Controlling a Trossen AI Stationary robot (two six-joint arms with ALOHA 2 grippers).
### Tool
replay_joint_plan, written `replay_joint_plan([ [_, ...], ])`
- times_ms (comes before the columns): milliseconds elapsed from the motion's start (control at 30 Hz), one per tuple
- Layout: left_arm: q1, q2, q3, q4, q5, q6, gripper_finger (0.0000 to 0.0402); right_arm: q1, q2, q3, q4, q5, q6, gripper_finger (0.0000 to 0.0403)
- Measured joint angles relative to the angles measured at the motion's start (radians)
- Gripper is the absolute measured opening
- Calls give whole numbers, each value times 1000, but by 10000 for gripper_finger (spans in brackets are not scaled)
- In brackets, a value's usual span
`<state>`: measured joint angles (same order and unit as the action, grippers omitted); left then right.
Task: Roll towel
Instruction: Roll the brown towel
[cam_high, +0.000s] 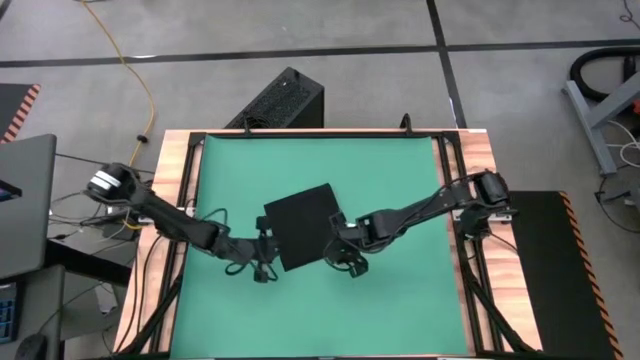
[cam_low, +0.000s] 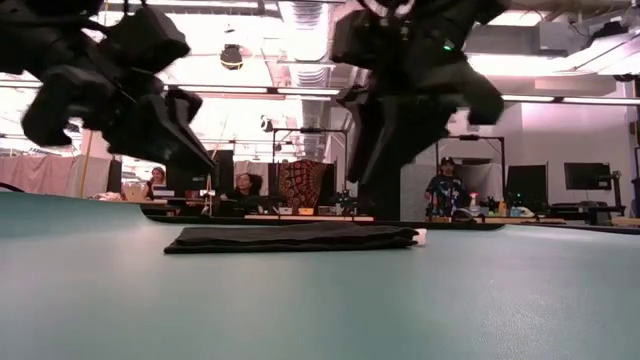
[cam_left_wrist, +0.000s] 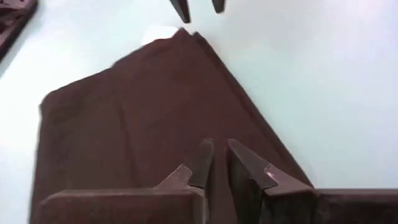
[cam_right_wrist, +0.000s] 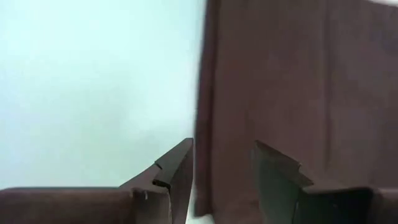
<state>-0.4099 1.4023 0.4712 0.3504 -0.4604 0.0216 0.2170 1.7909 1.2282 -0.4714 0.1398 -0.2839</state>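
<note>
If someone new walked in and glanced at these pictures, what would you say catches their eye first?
Most likely the black towel, folded into a flat, slightly skewed rectangle in the middle of the green mat, dark against bright. Next, the two dark arms reaching in from either side to meet at it: the left claw by its near left corner, the right claw by its near right corner, the left one's jaws nearly shut, the right one's apart over the towel's edge.
</note>
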Motion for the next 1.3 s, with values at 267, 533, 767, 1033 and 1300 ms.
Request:
replay_joint_plan([
  [267, -2, 202, 155, -71, -17, 64, 102, 20, -100, -257, 289, 54, 15, 174],
  [533, -20, 223, 242, -198, -12, -4, 145, 17, -83, -340, 375, 69, -40, 174],
  [767, -63, 223, 240, -229, -22, -99, 149, -12, -67, -400, 492, 43, -79, 174],
  [1033, -75, 223, 240, -263, -4, -141, 149, -30, -67, -400, 481, 38, -84, 174],
  [1300, -109, 223, 240, -316, 19, -152, 149, -63, -67, -399, 456, 12, -57, 174],
])
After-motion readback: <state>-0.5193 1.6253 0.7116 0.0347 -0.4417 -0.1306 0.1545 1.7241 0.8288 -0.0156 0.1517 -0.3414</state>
